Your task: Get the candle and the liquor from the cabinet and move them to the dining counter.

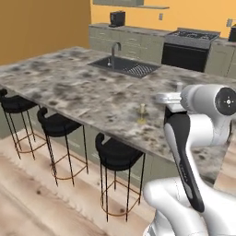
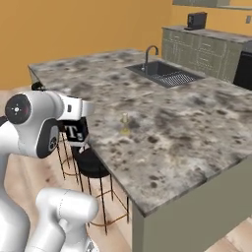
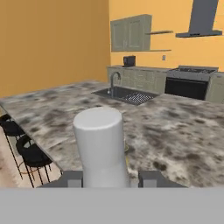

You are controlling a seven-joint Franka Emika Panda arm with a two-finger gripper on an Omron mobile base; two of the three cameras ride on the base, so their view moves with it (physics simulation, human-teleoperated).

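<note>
My gripper (image 3: 111, 178) is shut on the liquor (image 3: 99, 146), a clear bottle whose pale neck rises between the two fingers in the hand view. Its black label with a white "T" (image 2: 74, 132) shows under the hand, beside the near edge of the dining counter (image 2: 187, 123). The candle (image 1: 142, 113), small and cream on a brass stick, stands upright on the dining counter (image 1: 83, 87) just ahead of the hand, also seen as the candle (image 2: 125, 124). The cabinet (image 3: 131, 33) hangs on the far orange wall with its doors closed.
An inset sink (image 1: 124, 66) with a faucet lies further back in the island. Three black stools (image 1: 117, 154) line its near side. A stove (image 1: 189, 46) and a coffee machine (image 1: 117, 18) sit along the back wall.
</note>
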